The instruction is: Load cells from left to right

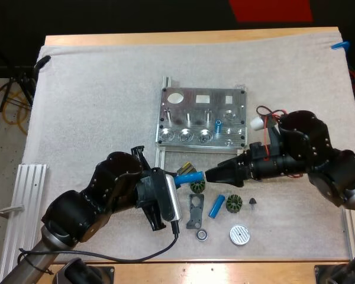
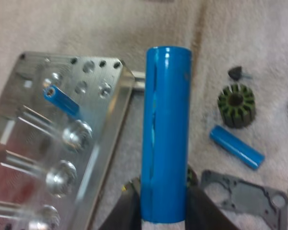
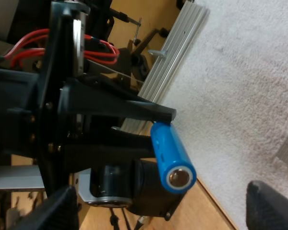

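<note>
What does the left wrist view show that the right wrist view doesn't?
Left wrist only: the metal fixture with a loaded cell standing in it, a loose cell, a green ring and a dark plate. Right wrist only: a ribbed metal rail and the end face of the held cell. Both: the held cell in the left gripper, and the white mat.

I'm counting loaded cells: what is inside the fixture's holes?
One blue cell stands in a hole of the fixture. I see no cell in its other holes. How deep the cell sits, and the holes' bottoms, are hidden.
</note>
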### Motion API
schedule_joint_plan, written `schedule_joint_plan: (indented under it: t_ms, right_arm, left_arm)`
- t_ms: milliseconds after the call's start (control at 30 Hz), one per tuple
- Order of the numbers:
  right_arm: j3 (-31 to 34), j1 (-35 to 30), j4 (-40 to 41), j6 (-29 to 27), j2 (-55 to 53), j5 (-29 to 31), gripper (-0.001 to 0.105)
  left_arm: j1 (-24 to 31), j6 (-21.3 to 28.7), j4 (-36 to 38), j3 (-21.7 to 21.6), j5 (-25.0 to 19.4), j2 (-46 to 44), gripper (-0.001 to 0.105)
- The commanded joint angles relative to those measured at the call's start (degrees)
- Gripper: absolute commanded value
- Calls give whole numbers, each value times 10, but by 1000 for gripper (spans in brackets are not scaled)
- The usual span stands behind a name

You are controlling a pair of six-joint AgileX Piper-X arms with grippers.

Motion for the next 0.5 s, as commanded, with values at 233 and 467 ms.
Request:
schedule_joint_plan:
  t_ms: [233,467]
  right_arm:
    - [-1,36,-42,2,32,-21,70]
    - [-1,53,-80,15,40,-7,66]
  left_arm:
    - [0,-17,-49,-4,42,-4,0]
    - [0,-17,-35,-4,52,-4,0]
